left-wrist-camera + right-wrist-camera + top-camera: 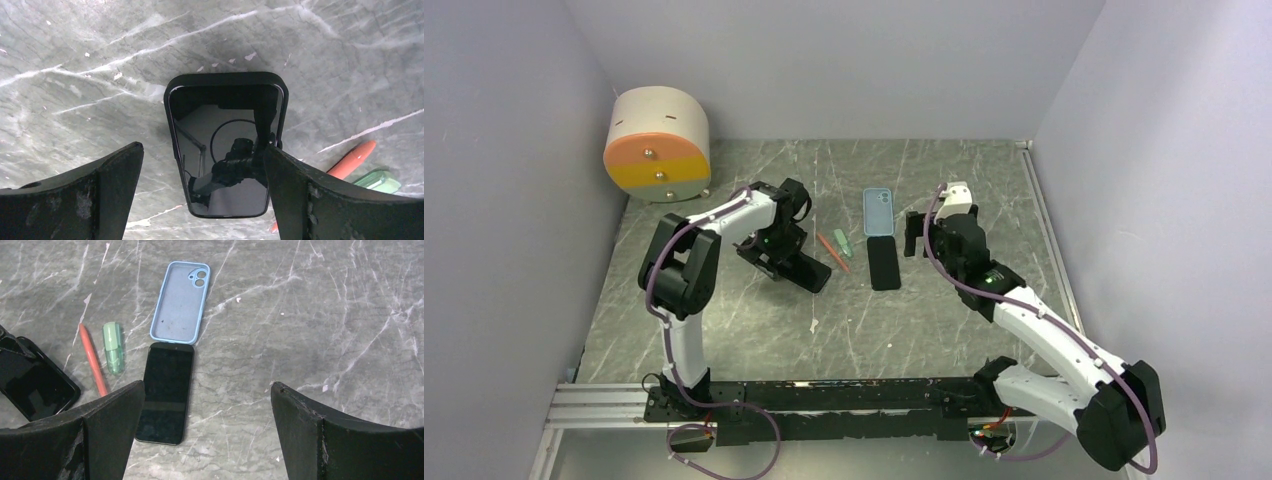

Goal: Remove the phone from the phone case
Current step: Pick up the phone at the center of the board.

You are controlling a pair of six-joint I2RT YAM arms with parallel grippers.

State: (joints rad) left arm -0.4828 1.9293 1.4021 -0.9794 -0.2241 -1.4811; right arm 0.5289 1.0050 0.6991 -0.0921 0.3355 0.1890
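Observation:
A black phone in a black case [225,145] lies face up on the grey table, and my left gripper [203,147] hangs open just above it, one finger to each side and neither touching. The top view shows this phone [802,270] under the left gripper [772,250]. A second, bare black phone [165,392] lies below an empty light-blue case [181,302]; both also show in the top view, the bare phone [884,265] and the blue case [878,211]. My right gripper [207,385] is open and empty, over bare table to the right of the bare phone.
An orange pen [92,360] and a green cap [113,347] lie between the two phones. A white cabinet with orange, yellow and green drawers [659,145] stands at the back left corner. Grey walls close in the table on the left, back and right.

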